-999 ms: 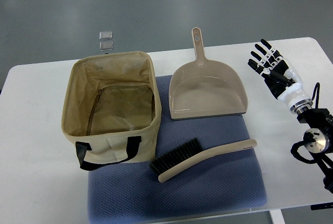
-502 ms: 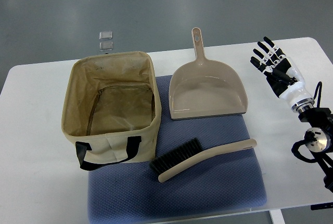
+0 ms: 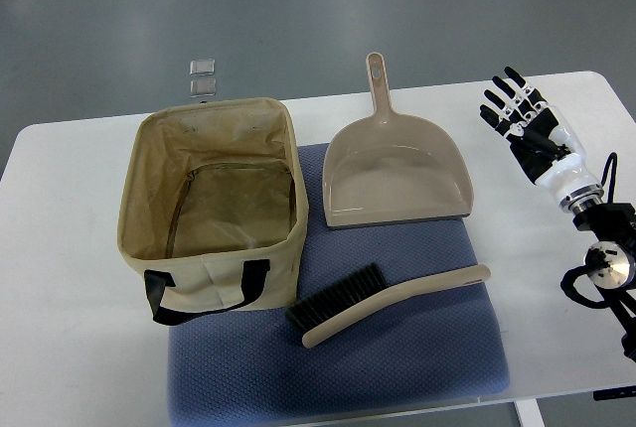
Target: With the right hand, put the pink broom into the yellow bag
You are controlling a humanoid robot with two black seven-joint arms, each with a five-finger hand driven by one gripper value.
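The broom (image 3: pixel 388 301), a pale pinkish-beige hand brush with black bristles, lies on the blue mat (image 3: pixel 397 367), bristles toward the left and handle pointing right. To its upper left stands the open, empty yellowish fabric bag (image 3: pixel 214 204) with black handles. My right hand (image 3: pixel 522 119) hovers over the table's right side, fingers spread and holding nothing, well to the upper right of the broom's handle tip. The left arm does not show.
A matching beige dustpan (image 3: pixel 396 174) lies behind the broom, partly on the mat, handle pointing away. The white table (image 3: pixel 70 278) ends near the mat's front edge and just right of my right arm. Two small clear squares (image 3: pixel 203 77) lie on the floor beyond.
My right hand has shifted slightly to the right and away from me, staying open. Broom, bag and dustpan have not moved.
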